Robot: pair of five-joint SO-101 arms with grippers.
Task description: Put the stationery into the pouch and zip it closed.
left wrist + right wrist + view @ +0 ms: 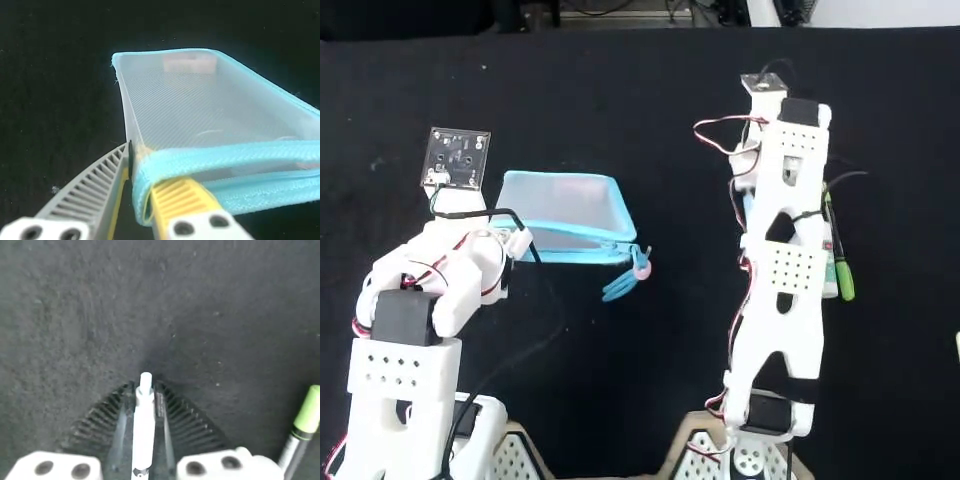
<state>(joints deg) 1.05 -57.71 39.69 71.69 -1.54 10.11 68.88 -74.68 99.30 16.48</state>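
A translucent pouch (565,212) with a light blue zipper edge lies left of centre on the black table. Its pink and blue zipper pull (632,270) hangs off the near right corner. My left gripper (135,161) is shut on the pouch's (210,107) zipper-edge corner, one grey finger and one yellow finger pinching the blue band. In the high view this grip sits at the pouch's near left corner (510,237). My right gripper (145,386) points down at the table, shut on a thin white pen (143,420). A green marker (840,262) (306,416) lies beside the right arm.
The black cloth table (620,110) stretches wide behind and between the arms. The right arm (785,250) reaches far over the table, hiding what is beneath it. Cables loop by both arms.
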